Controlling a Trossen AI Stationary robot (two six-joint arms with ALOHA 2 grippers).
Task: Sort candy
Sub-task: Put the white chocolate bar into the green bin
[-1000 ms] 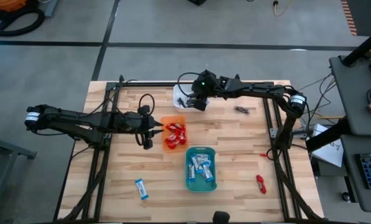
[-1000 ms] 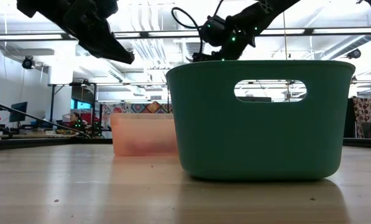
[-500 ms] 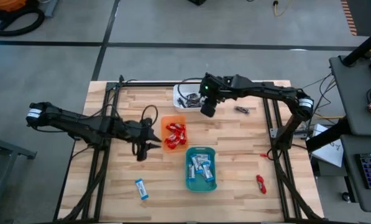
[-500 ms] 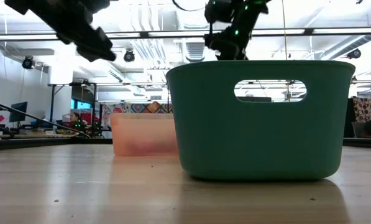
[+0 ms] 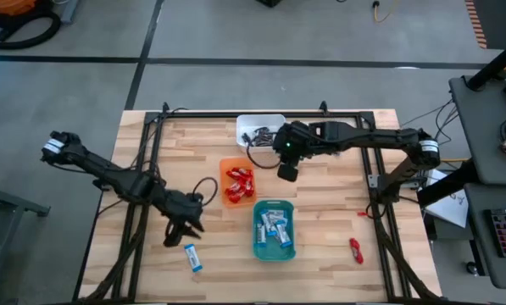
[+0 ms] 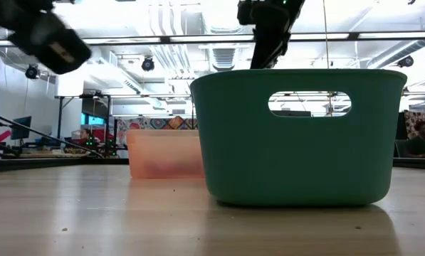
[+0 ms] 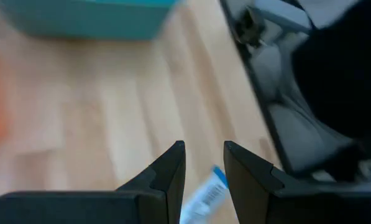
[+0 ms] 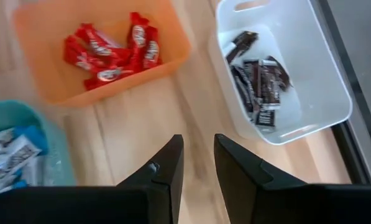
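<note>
A blue-and-white candy [image 5: 192,257] lies flat on the wooden table near its front left; in the left wrist view that candy [image 7: 207,196] shows just beyond the fingertips. My left gripper [image 5: 181,230] hovers open just above and behind it, touching nothing. My right gripper [image 5: 286,169] hangs open with a narrow gap over bare table between the white tray [image 5: 274,119] of dark candies and the teal tray [image 5: 288,222] of blue-and-white candies. Red candies fill the orange tray [image 5: 225,169]. A red candy [image 5: 355,249] lies at the front right.
The three trays stand in a row down the table's middle; in the low view the teal tray [image 6: 297,135] fills the foreground with the orange tray [image 6: 162,153] behind it. A black frame rail [image 5: 236,113] runs along the table's sides and far edge.
My left gripper has swung from beside the orange tray toward the table's near edge, turning and sinking toward the blue-and-white candy. My right gripper has left the white tray, rising and moving toward the table's near right over bare wood.
</note>
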